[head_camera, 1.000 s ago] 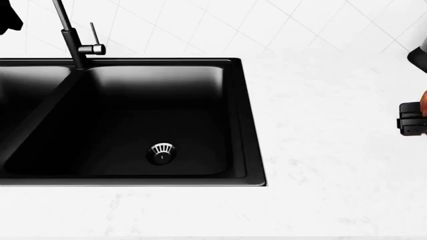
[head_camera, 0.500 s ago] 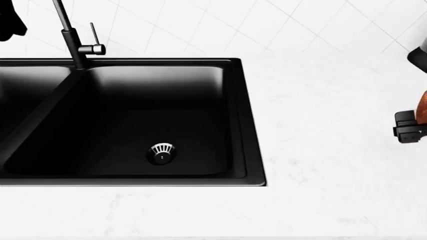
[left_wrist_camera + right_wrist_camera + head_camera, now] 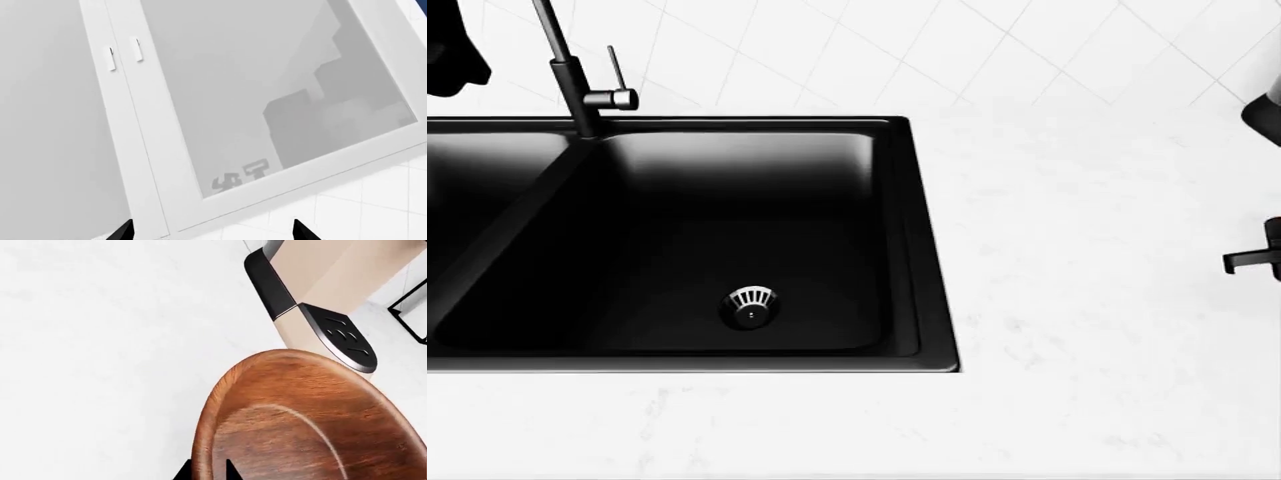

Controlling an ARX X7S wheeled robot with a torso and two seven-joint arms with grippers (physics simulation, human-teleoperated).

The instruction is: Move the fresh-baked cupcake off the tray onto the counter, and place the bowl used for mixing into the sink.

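The bowl (image 3: 313, 425) is held up over the counter (image 3: 100, 340), tipped on its side; the right gripper (image 3: 207, 472) pinches its rim, one finger on each side; a tan and black machine (image 3: 313, 295) stands just behind it. The sink (image 3: 694, 240) is empty, with its tap (image 3: 567, 70) at the back. The left gripper (image 3: 210, 232) has its fingers apart, facing a white cabinet (image 3: 220, 100).

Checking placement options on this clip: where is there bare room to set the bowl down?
The right basin of the sink is bare apart from its drain. The counter lies open between the sink's right rim and the right end effector. It is tighter by the tap, and by the beige appliance near the bowl.
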